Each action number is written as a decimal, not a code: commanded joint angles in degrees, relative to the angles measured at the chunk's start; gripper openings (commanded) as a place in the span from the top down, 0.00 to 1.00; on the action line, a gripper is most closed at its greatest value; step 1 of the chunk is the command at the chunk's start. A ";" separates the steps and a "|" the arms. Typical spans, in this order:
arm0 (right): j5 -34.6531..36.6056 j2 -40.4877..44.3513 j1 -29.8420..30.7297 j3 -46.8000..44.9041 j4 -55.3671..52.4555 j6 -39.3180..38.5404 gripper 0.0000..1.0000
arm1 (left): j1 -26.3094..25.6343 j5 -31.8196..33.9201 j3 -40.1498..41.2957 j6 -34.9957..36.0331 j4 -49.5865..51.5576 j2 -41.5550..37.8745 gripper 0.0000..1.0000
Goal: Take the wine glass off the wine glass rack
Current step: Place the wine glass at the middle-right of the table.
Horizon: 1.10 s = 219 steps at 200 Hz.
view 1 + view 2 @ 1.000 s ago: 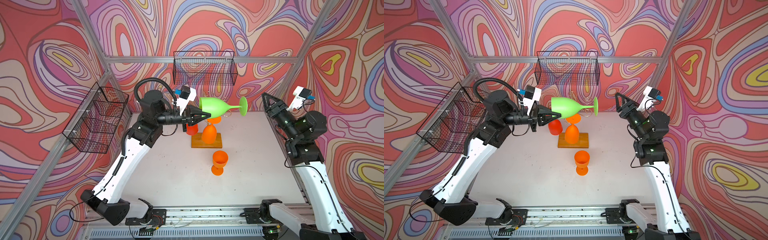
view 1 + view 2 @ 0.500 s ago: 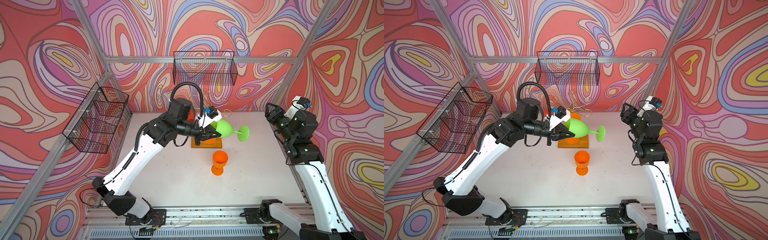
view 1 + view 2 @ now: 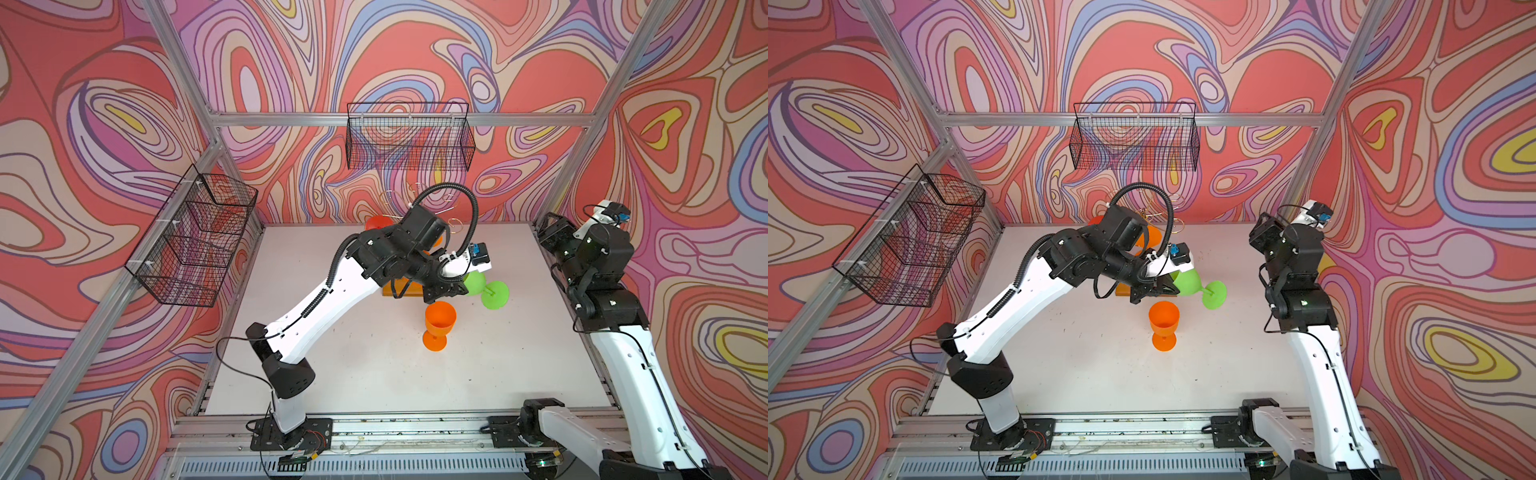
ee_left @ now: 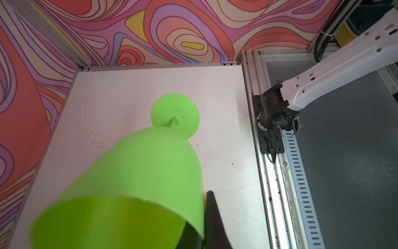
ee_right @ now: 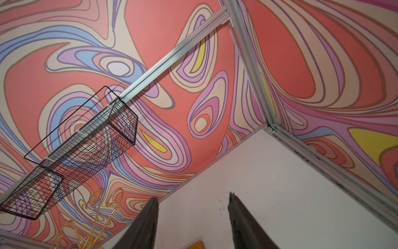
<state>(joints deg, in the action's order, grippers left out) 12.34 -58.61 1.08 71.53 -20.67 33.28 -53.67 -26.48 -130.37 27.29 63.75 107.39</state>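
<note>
The left gripper (image 3: 1168,286) pinches the green wine glass (image 3: 1192,280) by its rim, mid-frame, tipped sideways over the white table (image 3: 1100,365) in a swirly-walled room. A second ago it was higher. The arm hides much of the wine glass rack (image 3: 390,290) behind. An orange glass (image 3: 439,318) stands just below. At right, the right gripper (image 5: 192,198) is spread, holding nothing.

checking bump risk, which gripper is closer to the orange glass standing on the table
Left. The left gripper, shut on the green glass, hangs close beside the orange glass on its far side; the right gripper sits open, well off by the table's right edge.
</note>
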 commanded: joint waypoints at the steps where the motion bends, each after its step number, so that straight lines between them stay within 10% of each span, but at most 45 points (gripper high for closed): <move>1: 4.19 1.84 -0.21 -1.51 -0.63 -0.83 0.45 | -2.38 6.18 -6.31 4.31 8.14 4.28 1.00; 219: 10.45 1.53 -0.22 -4.88 -0.01 -1.72 0.46 | -9.79 16.66 -13.51 8.47 11.32 21.39 1.00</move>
<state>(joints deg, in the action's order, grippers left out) 20.23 -57.47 1.08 67.83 -21.02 32.40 -63.05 -11.84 -142.52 34.35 73.52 126.82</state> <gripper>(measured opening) 0.541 0.048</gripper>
